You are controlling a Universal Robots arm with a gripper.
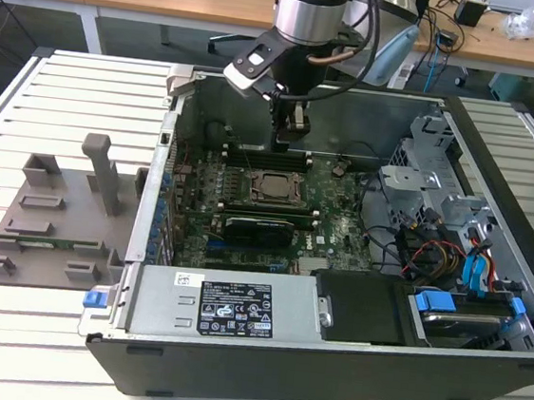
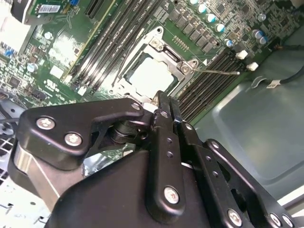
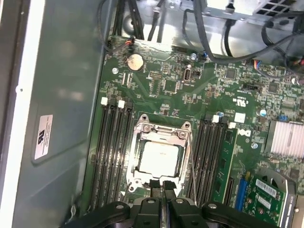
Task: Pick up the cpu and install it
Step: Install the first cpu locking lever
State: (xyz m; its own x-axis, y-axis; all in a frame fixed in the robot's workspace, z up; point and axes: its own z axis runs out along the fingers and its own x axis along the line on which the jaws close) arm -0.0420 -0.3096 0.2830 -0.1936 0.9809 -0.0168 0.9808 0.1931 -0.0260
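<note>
The cpu (image 3: pixel 160 156) lies flat inside the socket frame (image 3: pixel 161 128) on the motherboard (image 3: pixel 190 85), between 2 banks of memory slots, so the placing looks done. The retention lever (image 2: pixel 216 72) stands free, so the locking seems left. The gripper (image 3: pixel 162 186) hangs just above the socket edge, its 2 fingers almost closed and apart from the chip.

cpu (image 3: pixel 160 159) in socket frame (image 3: pixel 161 130) — between memory slots (image 3: pixel 114 142)
</note>
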